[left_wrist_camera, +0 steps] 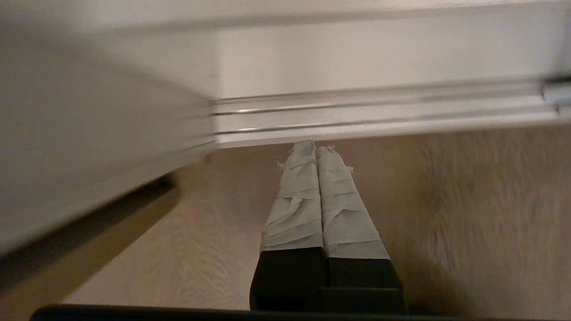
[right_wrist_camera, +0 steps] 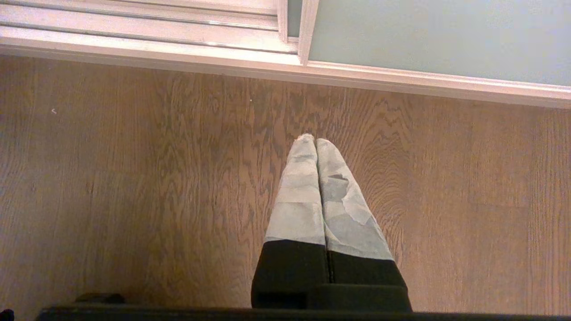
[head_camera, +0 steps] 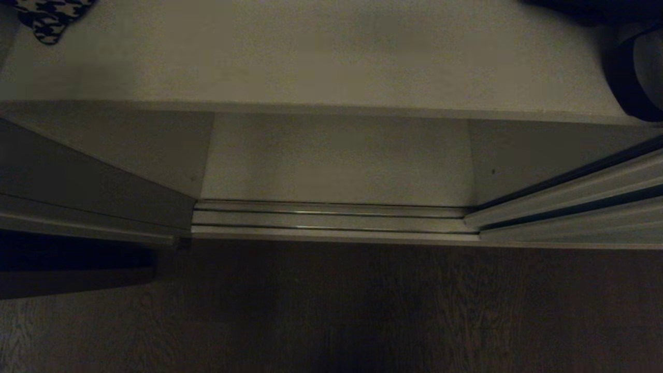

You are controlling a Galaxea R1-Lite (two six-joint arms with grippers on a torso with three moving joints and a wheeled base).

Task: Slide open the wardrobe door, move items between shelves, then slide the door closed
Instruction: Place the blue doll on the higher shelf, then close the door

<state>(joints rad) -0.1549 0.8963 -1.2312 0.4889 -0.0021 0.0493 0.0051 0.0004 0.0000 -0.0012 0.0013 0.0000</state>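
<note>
Wardrobe stands open. The sliding wardrobe door (right_wrist_camera: 437, 40), pale grey-green, sits pushed to the right, its silvery frame edge on the floor track (head_camera: 331, 220).

Off-white shelf (head_camera: 311, 57) fills the top of the head view; houndstooth cloth (head_camera: 49, 18) at its far left corner, black bag (head_camera: 634, 67) at far right. No plush toys visible on this shelf or anywhere in frame.

Left gripper (left_wrist_camera: 316, 145): taped fingers pressed together, empty, tips just short of the track over the wood floor (right_wrist_camera: 134, 178). That view is smeared, likely from arm motion.

Right gripper (right_wrist_camera: 314, 138): closed too, empty, hanging over the floor near the door's lower rail.

Risks: left arm low beside the wardrobe's side panel (left_wrist_camera: 89, 133); a sweep could clip it or the track. With the toys out of sight, a reach would go blind.
</note>
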